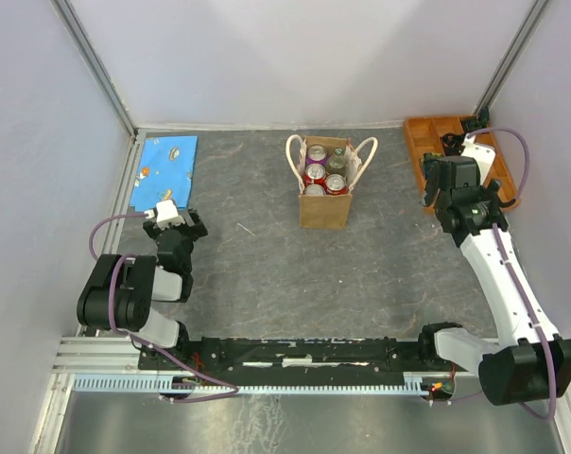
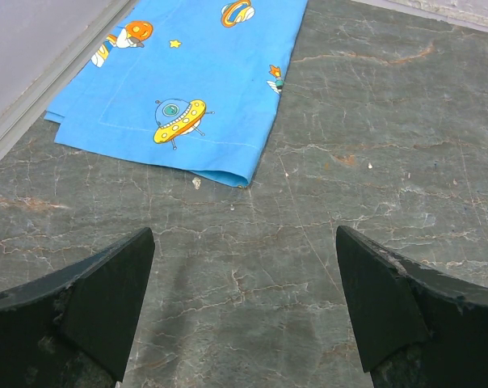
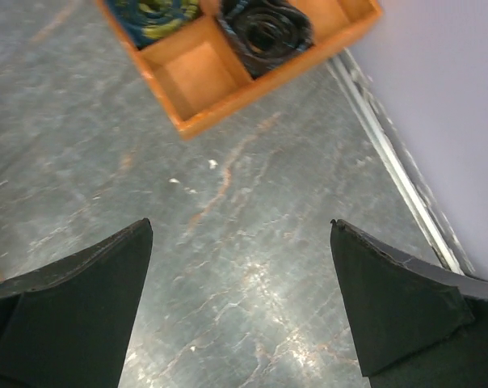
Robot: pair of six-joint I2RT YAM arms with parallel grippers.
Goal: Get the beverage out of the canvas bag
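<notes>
The tan canvas bag (image 1: pixel 324 207) stands upright at the back middle of the table, with cream handles (image 1: pixel 293 151) hanging to each side. Several beverage cans stand in it, among them a purple one (image 1: pixel 315 155) and a red one (image 1: pixel 315 174). My left gripper (image 1: pixel 176 223) is open and empty, low over the table far to the left of the bag; in the left wrist view (image 2: pixel 244 275) only bare tabletop lies between its fingers. My right gripper (image 1: pixel 461 185) is open and empty to the right of the bag; the right wrist view (image 3: pixel 241 242) shows the same. Only a sliver of the bag shows at the left edge of the right wrist view, and none of it in the left.
A blue cloth with cartoon prints (image 1: pixel 167 163) lies flat at the back left and shows in the left wrist view (image 2: pixel 187 81). An orange compartment tray (image 1: pixel 423 142) sits at the back right by the wall; its near rim (image 3: pixel 228 101) lies just ahead of my right gripper, with a black coiled item (image 3: pixel 264 24) inside.
</notes>
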